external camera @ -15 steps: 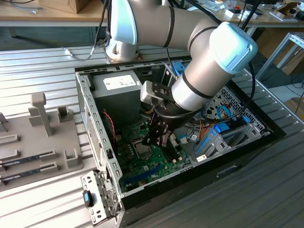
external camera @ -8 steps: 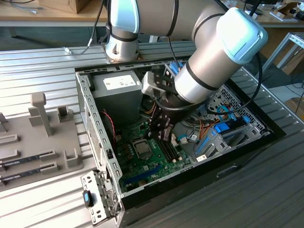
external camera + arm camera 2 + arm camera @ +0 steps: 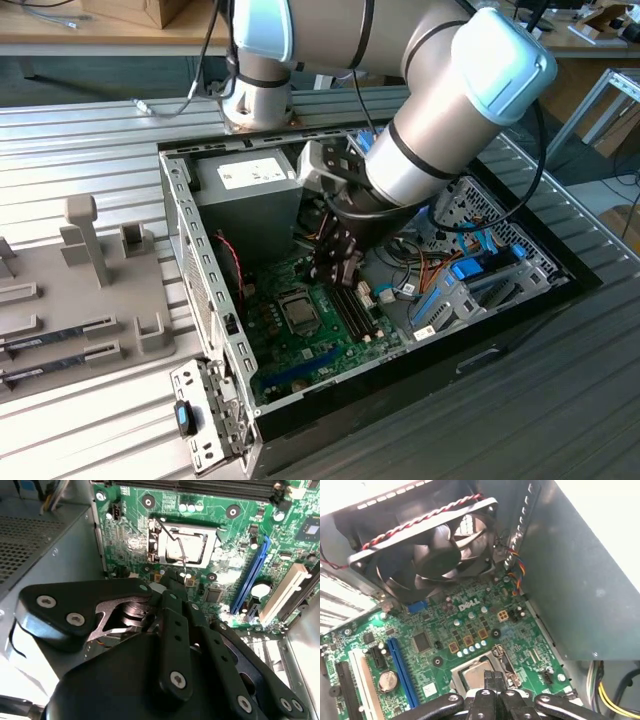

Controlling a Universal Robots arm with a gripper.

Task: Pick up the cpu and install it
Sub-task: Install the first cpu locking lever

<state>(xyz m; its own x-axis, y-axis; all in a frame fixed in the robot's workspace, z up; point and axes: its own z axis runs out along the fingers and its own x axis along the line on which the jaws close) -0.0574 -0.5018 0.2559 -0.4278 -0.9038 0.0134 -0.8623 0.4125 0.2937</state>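
You are at the seating end of the job: the cpu lies in its socket on the green motherboard inside the open computer case, and the gripper hangs just above the board, close beside the socket. In the second wrist view the chip's silvery top shows inside the metal socket frame, with a thin wire lever lying across it; in the first wrist view the same plate sits right at the jaws' tips. The jaws look drawn together with nothing between them (the wrist views catch the linkage more than the tips, so treat that as likely, not certain). Whether the chip is fully flat in the socket, you cannot tell from here.

By my reading, what remains calls for care around the frame and lever: small parts, little room, and the memory slots just beside.

The case rests on a ribbed metal tabletop. A grey holder tray stands at the exterior view's left, and a black fan sits at the board's edge. Wooden benches run behind.
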